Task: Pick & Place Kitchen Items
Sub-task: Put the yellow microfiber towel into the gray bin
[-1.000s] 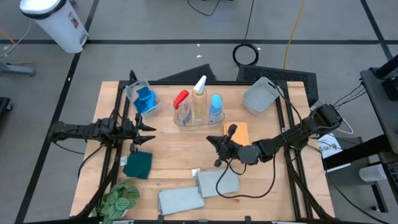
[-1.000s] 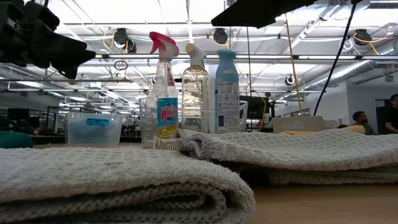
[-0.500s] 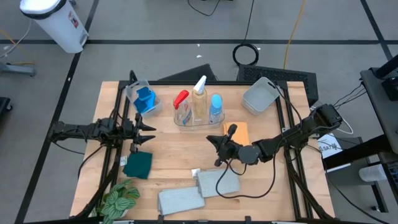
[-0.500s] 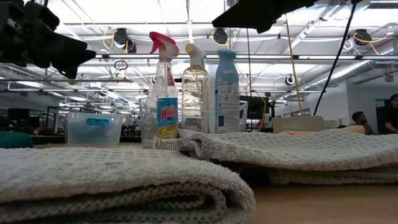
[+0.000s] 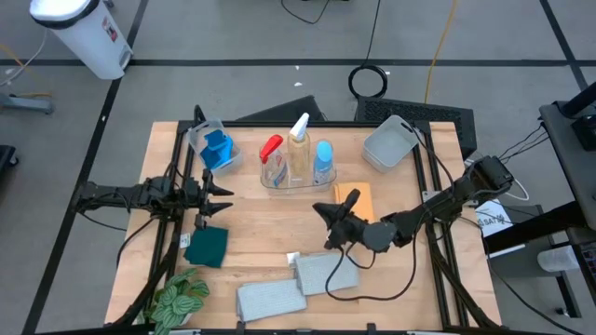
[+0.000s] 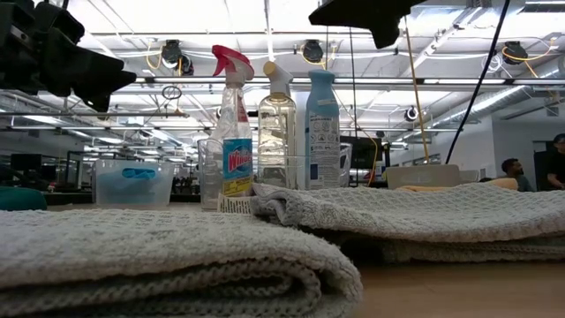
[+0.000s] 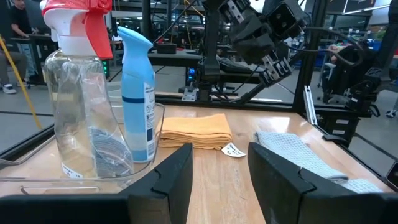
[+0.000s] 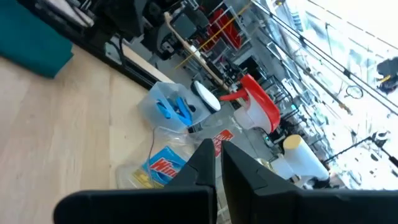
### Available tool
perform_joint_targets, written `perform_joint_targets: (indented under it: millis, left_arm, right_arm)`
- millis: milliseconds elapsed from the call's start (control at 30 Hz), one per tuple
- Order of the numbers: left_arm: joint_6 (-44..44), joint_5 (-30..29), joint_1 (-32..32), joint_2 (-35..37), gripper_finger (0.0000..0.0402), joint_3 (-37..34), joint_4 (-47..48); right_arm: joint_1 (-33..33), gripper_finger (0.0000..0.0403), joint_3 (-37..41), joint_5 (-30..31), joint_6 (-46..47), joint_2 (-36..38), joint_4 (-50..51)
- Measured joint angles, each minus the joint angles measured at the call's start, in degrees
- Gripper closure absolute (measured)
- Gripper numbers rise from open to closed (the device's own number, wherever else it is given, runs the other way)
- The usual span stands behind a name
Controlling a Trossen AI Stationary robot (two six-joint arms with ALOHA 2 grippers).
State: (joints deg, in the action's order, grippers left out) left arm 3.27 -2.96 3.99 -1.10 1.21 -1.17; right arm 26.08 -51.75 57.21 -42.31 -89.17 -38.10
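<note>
Three bottles, red-trigger (image 5: 270, 149), white-trigger (image 5: 299, 132) and blue-capped (image 5: 323, 155), stand upright in a clear tub (image 5: 296, 180). Blue plastic items lie in another clear tub. An orange folded cloth (image 5: 361, 194), a teal cloth (image 5: 207, 247) and two grey folded towels (image 5: 270, 299) (image 5: 328, 273) lie flat on the table. My left gripper (image 5: 227, 190) is open and empty, level above the table's left part, pointing across the table. My right gripper (image 5: 321, 219) is shut and empty, in the air between the orange cloth and the towels.
A grey tub (image 5: 388, 144) stands at the far right and a green leafy plant (image 5: 179, 300) at the near left corner. Bare wood (image 5: 270, 223) lies between the two grippers. People show in the room beyond the table (image 6: 509, 168).
My right gripper has shifted a little toward the table's near edge and turned slightly, staying shut and empty.
</note>
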Motion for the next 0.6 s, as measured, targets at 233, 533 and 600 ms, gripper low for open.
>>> perform_joint_targets:
  millis: [233,533,600]
  left_arm:
    - [-0.01,0.00,0.00,0.00,0.0243,0.00,0.00]
    - [-0.03,0.02,0.00,0.00,0.0243,0.00,0.00]
    - [-0.05,0.02,0.00,0.00,0.0243,0.00,0.02]
  right_arm:
    - [-0.06,0.0399,0.00,-0.40,-0.37,-0.02,-0.50]
    - [-1.27,0.0399,0.00,2.13,-1.05,-0.04,-0.53]
    - [-2.95,0.0399,0.14,4.84,3.76,-0.04,0.52]
